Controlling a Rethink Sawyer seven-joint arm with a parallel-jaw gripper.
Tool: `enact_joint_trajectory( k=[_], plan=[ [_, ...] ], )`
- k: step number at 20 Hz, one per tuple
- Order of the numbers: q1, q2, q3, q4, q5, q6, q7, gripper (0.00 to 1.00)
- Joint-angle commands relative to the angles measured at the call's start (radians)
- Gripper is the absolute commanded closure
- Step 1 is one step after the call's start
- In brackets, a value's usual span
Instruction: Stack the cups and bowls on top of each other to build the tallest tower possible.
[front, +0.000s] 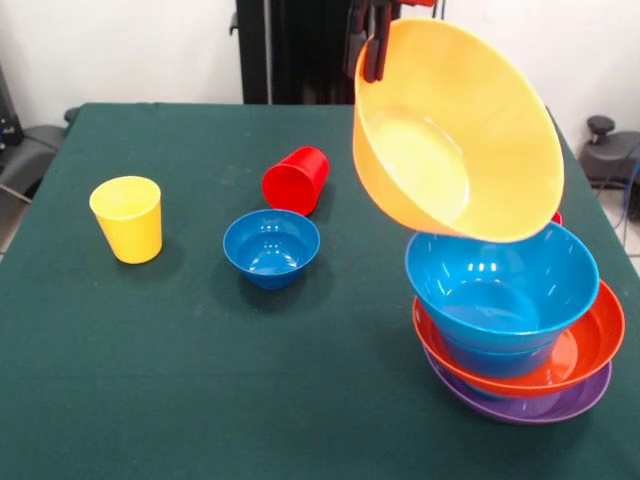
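Note:
My gripper comes down at the top and is shut on the rim of the huge orange bowl. It holds the bowl tilted in the air, its opening facing the camera, just above the tower. The tower stands at the right: a purple bowl lowest, a red-orange bowl in it, a large blue bowl on top. A small blue bowl stands upright mid-table. A red cup lies on its side behind it. A yellow cup stands upright at the left. A red sliver shows behind the tower.
The dark green tablecloth covers the table. The black pedestal stands at the far edge. A dark chair is off the left side and grey equipment is off the right.

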Motion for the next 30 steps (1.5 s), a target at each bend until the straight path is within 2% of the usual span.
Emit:
enact_joint_trajectory(
  k=[1,10,18,21,30],
  plan=[
    [0.037,0.087,0.023,-0.105,0.012,0.091,0.215,1.00],
    [0.051,0.115,0.011,-0.175,0.031,0.148,0.235,1.00],
    [0.078,0.111,-0.019,-0.214,0.047,0.216,0.265,1.00],
    [0.088,0.102,-0.028,-0.187,0.050,0.183,0.269,1.00],
    [0.100,0.113,-0.045,-0.198,0.053,0.185,0.276,1.00]
  ],
)
